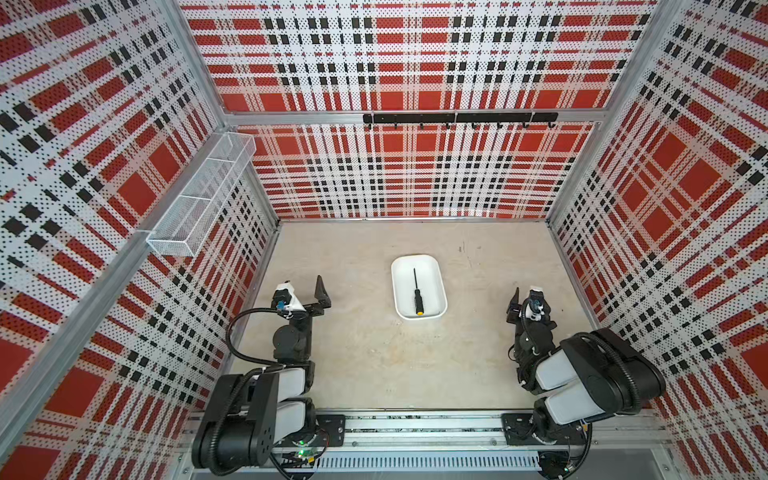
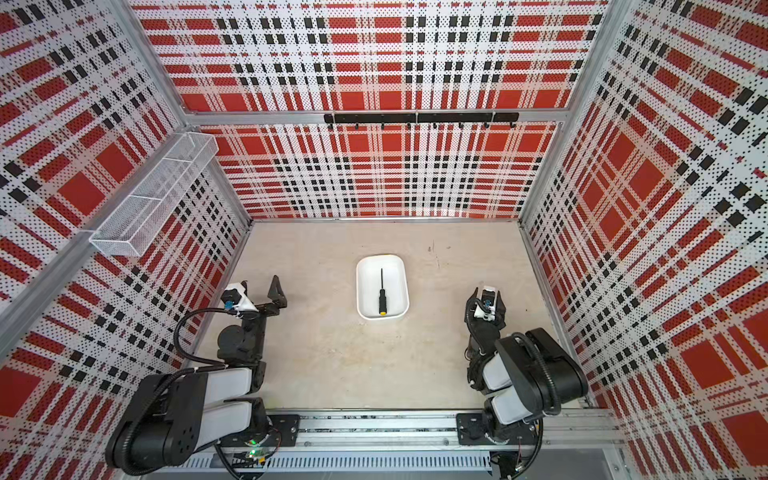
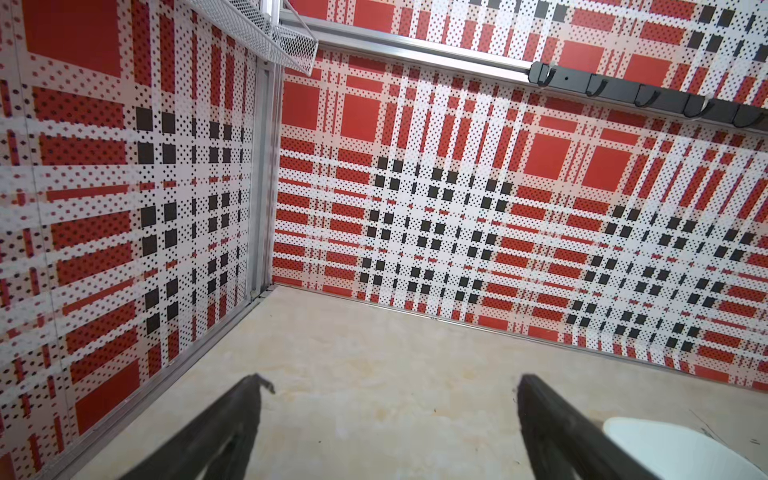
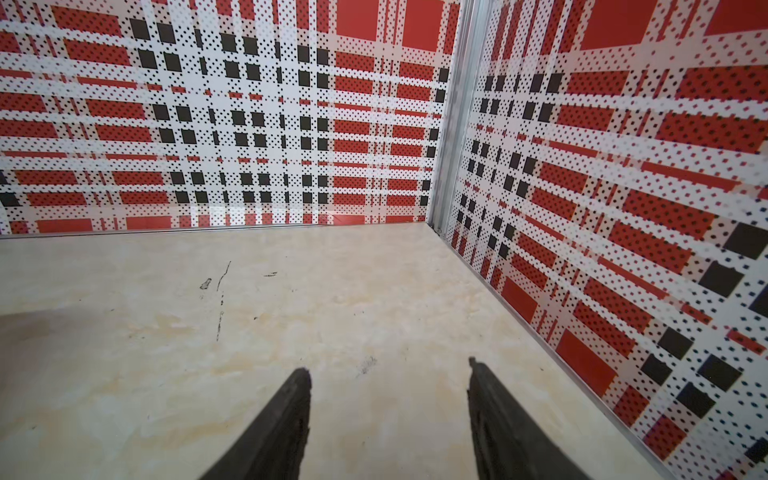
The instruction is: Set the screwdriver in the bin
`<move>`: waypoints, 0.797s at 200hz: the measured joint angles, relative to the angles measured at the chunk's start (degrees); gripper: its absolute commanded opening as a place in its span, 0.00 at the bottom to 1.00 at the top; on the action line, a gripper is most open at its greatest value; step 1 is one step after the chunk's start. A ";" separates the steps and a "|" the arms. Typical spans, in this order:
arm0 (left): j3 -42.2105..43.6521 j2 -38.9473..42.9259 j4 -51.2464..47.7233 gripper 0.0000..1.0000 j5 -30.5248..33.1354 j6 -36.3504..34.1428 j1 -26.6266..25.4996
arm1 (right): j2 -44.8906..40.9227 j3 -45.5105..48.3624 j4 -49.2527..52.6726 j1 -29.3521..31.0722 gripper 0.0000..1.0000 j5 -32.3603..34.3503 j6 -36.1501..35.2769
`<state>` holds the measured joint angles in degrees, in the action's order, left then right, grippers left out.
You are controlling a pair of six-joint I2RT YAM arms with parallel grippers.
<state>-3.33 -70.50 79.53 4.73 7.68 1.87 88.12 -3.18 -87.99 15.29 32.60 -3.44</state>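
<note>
Lying where: your screwdriver rests flat inside the white bin, mid-frame in both top views, yellow cap toward the lower edge.
Left gripper: your fingers stand apart, holding nothing, lower left of the bin.
Right gripper: fingers apart, empty, over bare tabletop right of the bin.

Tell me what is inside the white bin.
The screwdriver lies flat on the floor of the bin, its yellow cap at the near end and its shaft pointing to the far end. Nothing else shows inside; only the patch beneath the tool is covered.
</note>
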 measured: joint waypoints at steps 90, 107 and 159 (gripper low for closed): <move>-0.76 -12.83 1.92 0.98 1.95 -1.14 1.73 | 4.26 -2.01 -0.02 -4.24 0.62 -5.05 0.68; -1.62 -18.08 5.64 0.98 1.51 -1.36 1.97 | 5.14 -2.01 -0.02 -4.85 0.62 -6.05 1.27; -6.14 -19.87 4.28 0.98 0.07 -2.27 1.99 | 5.40 -4.68 1.64 -5.22 0.64 -7.30 2.19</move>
<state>-9.47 -90.37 83.81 4.80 5.41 3.86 93.51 -7.86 -86.35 10.07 25.30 -1.26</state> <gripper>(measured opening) 0.979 0.638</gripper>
